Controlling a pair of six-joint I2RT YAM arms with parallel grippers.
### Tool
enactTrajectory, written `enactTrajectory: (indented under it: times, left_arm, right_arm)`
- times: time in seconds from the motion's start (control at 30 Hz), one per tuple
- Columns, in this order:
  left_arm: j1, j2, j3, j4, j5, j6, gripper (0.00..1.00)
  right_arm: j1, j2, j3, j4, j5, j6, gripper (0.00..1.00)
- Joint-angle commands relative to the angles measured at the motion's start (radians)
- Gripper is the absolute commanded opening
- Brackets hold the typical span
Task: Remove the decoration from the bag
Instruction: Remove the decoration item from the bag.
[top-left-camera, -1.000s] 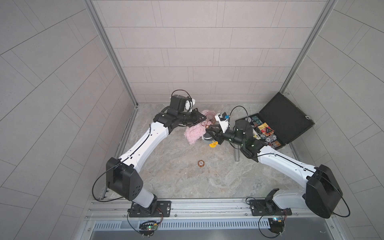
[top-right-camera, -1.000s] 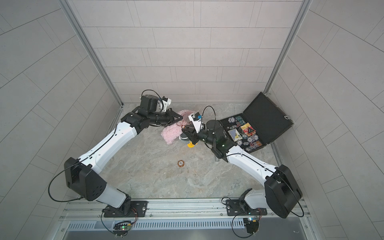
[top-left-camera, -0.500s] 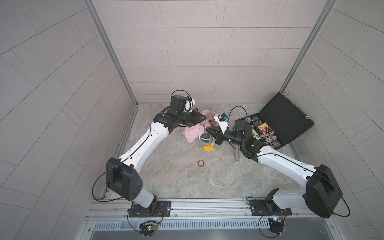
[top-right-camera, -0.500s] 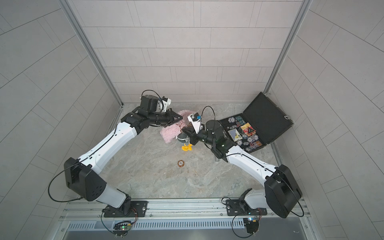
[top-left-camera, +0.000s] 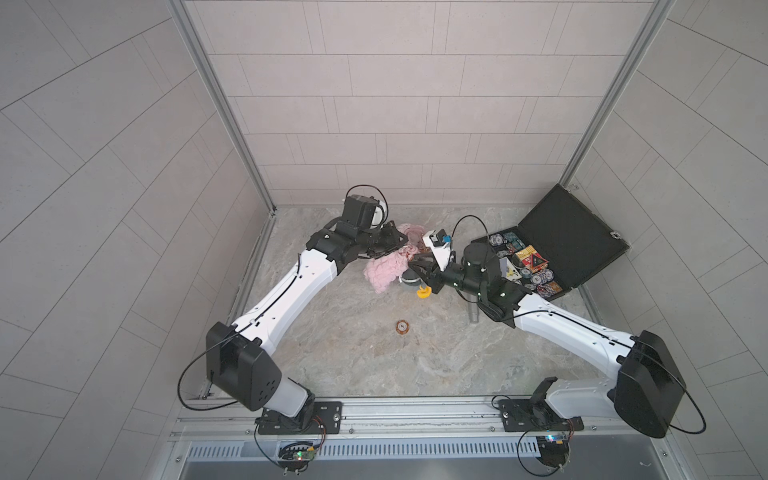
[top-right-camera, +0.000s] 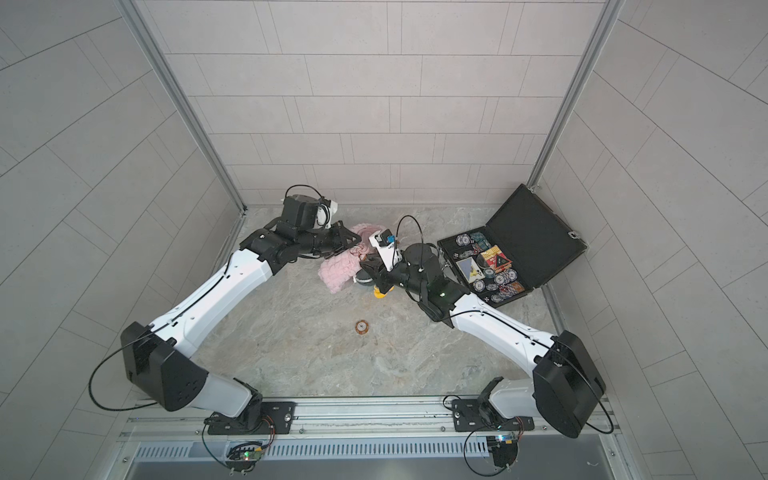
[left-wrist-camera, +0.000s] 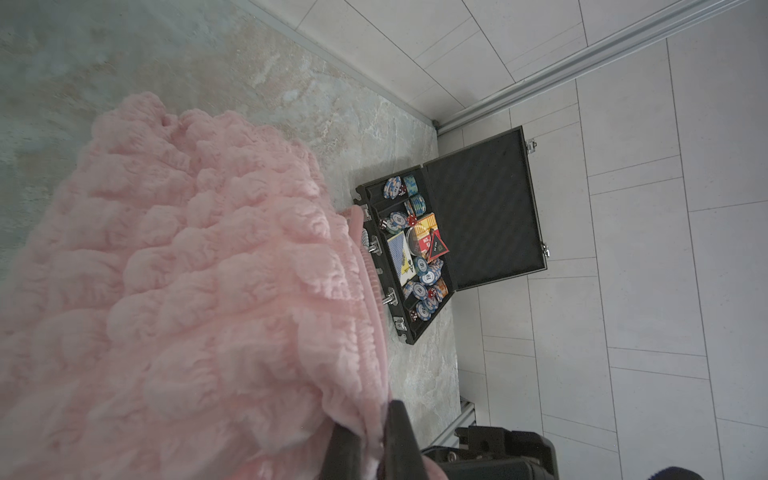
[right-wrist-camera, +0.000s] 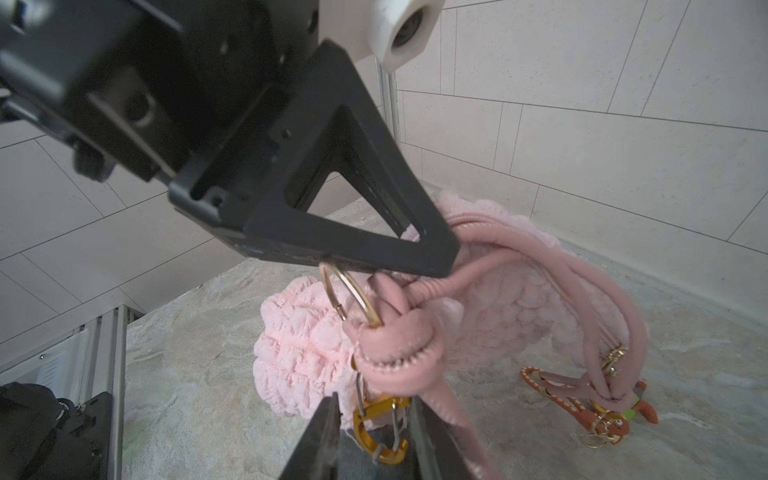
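The pale-pink puffy bag (top-left-camera: 384, 272) (top-right-camera: 337, 272) is held partly off the floor. My left gripper (top-left-camera: 401, 244) (left-wrist-camera: 374, 440) is shut on its strap (right-wrist-camera: 540, 266) beside a gold ring (right-wrist-camera: 351, 297). In the right wrist view a yellow carabiner (right-wrist-camera: 376, 434) hangs under the strap's knot (right-wrist-camera: 395, 336). A grey decoration (top-left-camera: 409, 281) sits below the carabiner. My right gripper (right-wrist-camera: 374, 432) (top-left-camera: 415, 270) stands open, its fingers close on either side of the carabiner with a small gap on one side. An orange stitched charm (right-wrist-camera: 594, 401) hangs at the strap's other end.
An open black hard case (top-left-camera: 557, 249) with chips and cards stands at the back right, close behind my right arm. A small round brown piece (top-left-camera: 401, 328) lies mid-floor. A grey cylinder (top-left-camera: 473, 313) lies under my right forearm. Tiled walls close in on three sides.
My right gripper has moved a little to the left and toward the front, and the yellow piece under it shifted with it. The left arm and bag have moved a little the same way.
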Motion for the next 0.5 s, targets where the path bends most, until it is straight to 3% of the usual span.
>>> enactTrajectory:
  times: [0.0, 0.33, 0.47]
  left_arm:
    - [-0.024, -0.047, -0.005, 0.01, -0.086, -0.001, 0.0]
    - [-0.09, -0.06, -0.021, 0.018, -0.209, -0.022, 0.0]
    - [-0.091, -0.067, -0.028, 0.038, -0.201, -0.041, 0.0]
  right_arm:
    - [0.004, -0.019, 0.037, -0.011, 0.069, -0.013, 0.3]
    - [0.029, -0.008, 0.045, 0.01, 0.108, 0.013, 0.31]
    - [0.029, 0.006, 0.043, 0.011, 0.106, 0.027, 0.28]
